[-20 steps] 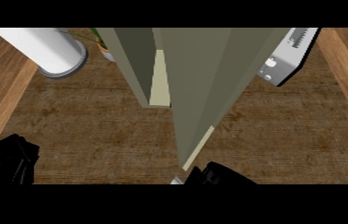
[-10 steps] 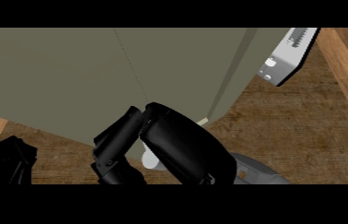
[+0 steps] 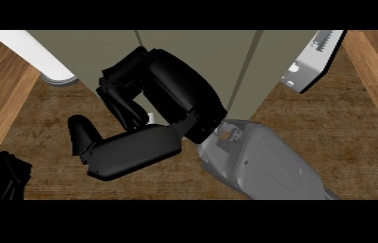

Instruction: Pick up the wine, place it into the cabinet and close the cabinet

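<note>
The olive-green cabinet point(image 3: 221, 62) fills the top middle of the head view, its front faces turned toward me with a seam down the middle. My right hand point(image 3: 166, 99) is raised in front of the cabinet's left door, on its grey forearm point(image 3: 258, 162). Its fingers curl round a small pale handle piece point(image 3: 151, 118) that peeks out between them. My left hand point(image 3: 11, 179) shows only as a dark shape at the lower left edge. No wine bottle is in view; the hand and the doors hide whatever is behind them.
A white cylinder point(image 3: 40, 57) stands on the wooden counter point(image 3: 317, 122) at the upper left, beside the cabinet. A grey-white metal panel point(image 3: 314, 62) leans at the upper right. Lighter wood edges run along both sides.
The cabinet door, edge-on a second ago, has swung round flat toward me. My right hand has risen from the lower edge to the door and its forearm has come into view.
</note>
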`<action>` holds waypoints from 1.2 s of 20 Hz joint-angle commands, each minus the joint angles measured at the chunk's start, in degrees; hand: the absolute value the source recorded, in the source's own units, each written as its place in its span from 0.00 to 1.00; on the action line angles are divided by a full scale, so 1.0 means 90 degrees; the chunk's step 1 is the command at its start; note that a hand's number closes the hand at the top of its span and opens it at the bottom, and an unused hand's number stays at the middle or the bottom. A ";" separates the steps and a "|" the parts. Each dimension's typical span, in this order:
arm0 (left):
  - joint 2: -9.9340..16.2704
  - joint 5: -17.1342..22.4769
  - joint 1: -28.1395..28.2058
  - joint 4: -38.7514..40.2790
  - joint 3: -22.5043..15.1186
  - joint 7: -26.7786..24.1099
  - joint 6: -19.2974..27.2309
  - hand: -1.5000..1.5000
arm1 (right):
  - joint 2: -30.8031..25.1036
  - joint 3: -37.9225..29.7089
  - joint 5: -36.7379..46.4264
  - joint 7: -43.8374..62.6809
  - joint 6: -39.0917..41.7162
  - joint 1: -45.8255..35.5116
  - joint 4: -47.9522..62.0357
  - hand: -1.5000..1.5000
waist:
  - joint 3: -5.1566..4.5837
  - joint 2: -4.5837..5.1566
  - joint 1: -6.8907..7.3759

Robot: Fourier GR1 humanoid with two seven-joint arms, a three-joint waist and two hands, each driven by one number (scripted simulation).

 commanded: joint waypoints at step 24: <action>-0.0138 -0.0110 -0.0502 0.0034 0.0279 0.0558 -0.0185 1.00 | -0.0811 -0.1679 0.0073 -0.1855 0.2088 -0.0355 0.3702 1.00 | 0.0001 0.0091 0.0028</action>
